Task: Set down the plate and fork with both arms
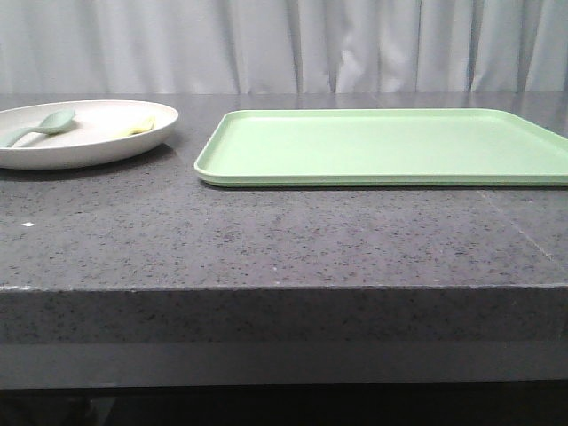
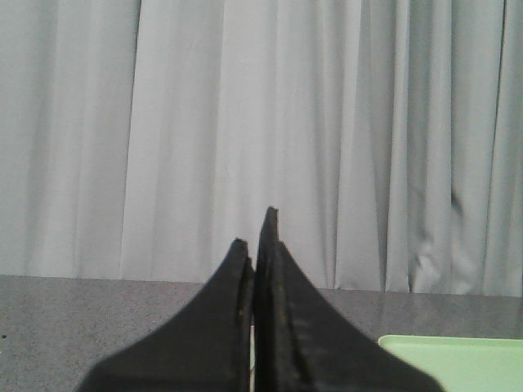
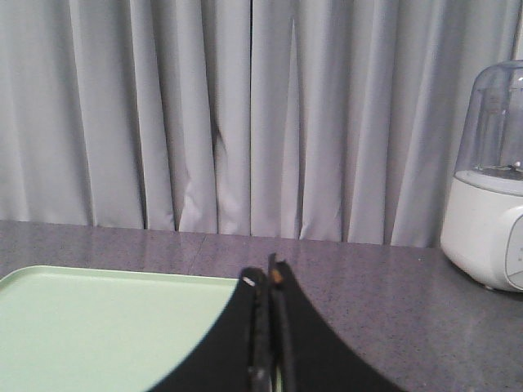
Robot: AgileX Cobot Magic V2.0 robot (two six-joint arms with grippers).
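The cream-white plate (image 1: 89, 146) sits at the far left of the grey counter in the front view. A pale-yellow fork (image 1: 140, 126) lies in it on the right side, next to a teal-green spoon (image 1: 40, 127). Neither gripper shows in the front view. In the left wrist view my left gripper (image 2: 256, 237) is shut and empty, above the counter, facing the curtain. In the right wrist view my right gripper (image 3: 266, 278) is shut and empty, over the near edge of the light-green tray (image 3: 98, 327).
The flat light-green tray (image 1: 382, 146) lies to the right of the plate; its corner shows in the left wrist view (image 2: 458, 363). A white appliance with a clear dome (image 3: 490, 188) stands at the counter's right. A grey curtain (image 1: 284, 44) hangs behind.
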